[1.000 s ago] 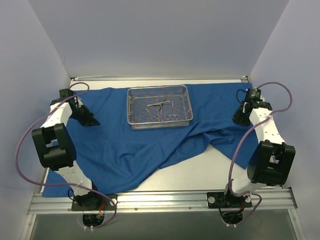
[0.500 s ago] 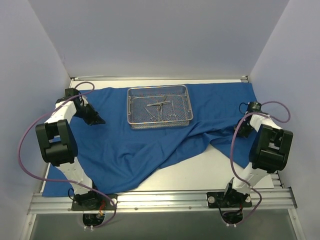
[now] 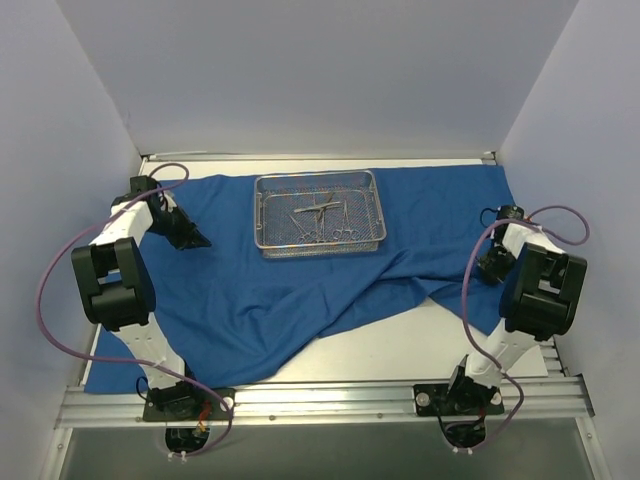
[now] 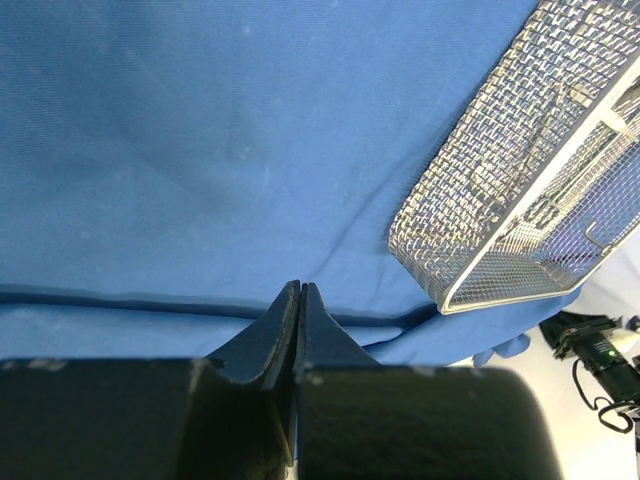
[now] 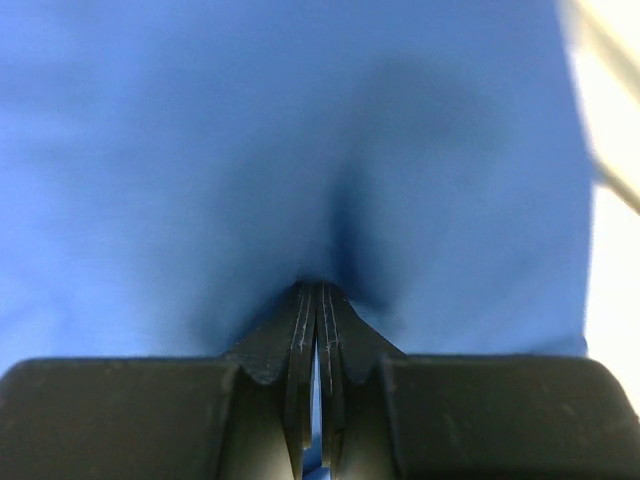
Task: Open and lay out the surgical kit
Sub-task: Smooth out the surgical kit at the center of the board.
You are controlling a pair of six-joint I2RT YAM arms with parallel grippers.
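The royal-blue cloth wrap (image 3: 250, 290) lies spread across the table, with a rumpled fold running diagonally toward the right. On its far middle stands the silver wire-mesh tray (image 3: 262, 215), with several thin ring-handled steel instruments (image 3: 320, 215) lying inside. My left gripper (image 3: 200, 241) sits low over the cloth left of the tray, jaws shut with nothing between them (image 4: 298, 288); the tray (image 4: 520, 270) shows at upper right there. My right gripper (image 3: 488, 270) is down on the cloth's right side, shut on a puckered pinch of cloth (image 5: 317, 285).
Bare white tabletop (image 3: 400, 345) shows in front of the cloth's fold. A metal rail (image 3: 320, 400) with both arm bases runs along the near edge. Pale enclosure walls stand close at the left, right and back. Purple cables loop off both arms.
The right gripper has moved toward the near edge along the right side, and the cloth's right part has shifted with it. The left arm barely moved; its gripper edged slightly right.
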